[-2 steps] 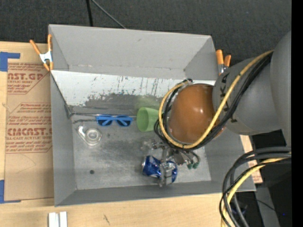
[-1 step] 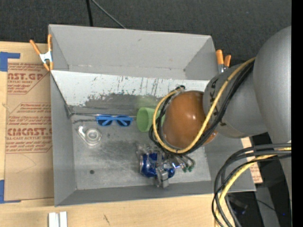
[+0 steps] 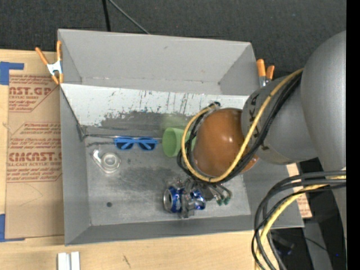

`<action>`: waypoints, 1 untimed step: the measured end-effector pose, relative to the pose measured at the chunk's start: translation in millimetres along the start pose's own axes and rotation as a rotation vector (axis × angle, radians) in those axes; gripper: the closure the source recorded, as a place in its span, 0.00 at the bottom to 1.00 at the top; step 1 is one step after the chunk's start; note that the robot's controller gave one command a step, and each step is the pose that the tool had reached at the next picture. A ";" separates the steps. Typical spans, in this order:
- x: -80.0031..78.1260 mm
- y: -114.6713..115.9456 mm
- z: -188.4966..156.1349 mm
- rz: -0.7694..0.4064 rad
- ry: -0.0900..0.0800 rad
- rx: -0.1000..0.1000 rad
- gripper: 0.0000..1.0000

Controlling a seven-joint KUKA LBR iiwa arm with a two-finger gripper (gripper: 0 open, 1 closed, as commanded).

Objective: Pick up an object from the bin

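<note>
We see gripper [image 3: 198,193] low at crushed blue can [image 3: 179,199], by near wall of bin [image 3: 135,179]. Open or clenched: we cannot tell. Can not lifted yet; we judge grasp and lift remain.

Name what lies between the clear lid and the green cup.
Blue sunglasses lie between the clear lid and the green cup, in the camera view.

glasses [image 3: 135,144] left of cup [image 3: 171,142]; can [image 3: 179,199] before them; lid [image 3: 108,161] leftmost
</note>
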State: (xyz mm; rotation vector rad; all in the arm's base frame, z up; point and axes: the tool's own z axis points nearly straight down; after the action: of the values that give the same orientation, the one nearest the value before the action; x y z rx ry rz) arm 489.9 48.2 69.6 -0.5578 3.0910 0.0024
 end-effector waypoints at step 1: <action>5.1 7.2 -93.0 -0.045 -0.006 0.003 1.00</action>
State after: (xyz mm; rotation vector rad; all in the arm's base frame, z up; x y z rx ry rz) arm 482.6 53.0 162.6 -0.6260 3.0715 -0.0006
